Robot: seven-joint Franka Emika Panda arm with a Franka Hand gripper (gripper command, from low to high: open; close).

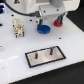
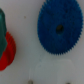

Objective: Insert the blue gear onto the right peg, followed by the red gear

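The blue gear (image 1: 44,28) lies flat on the white table (image 1: 12,55), just under the arm. The red gear (image 1: 58,22) sits close by, on the exterior view's right, partly hidden. The gripper (image 1: 50,15) is wide open. The right peg (image 1: 50,50) stands on the grey plate (image 1: 46,56), farther from the camera.

So here's what we can make out of the arm (image 1: 42,7) in the exterior view: it's a chunky white shell with rounded edges and some grey shading, plus a dark cable (image 1: 17,6) looping off it. The hand (image 1: 49,19) is white too, blocky, with darker bits underneath, just above the blue gear (image 1: 44,28). Too blurry for us to see screws or markings.
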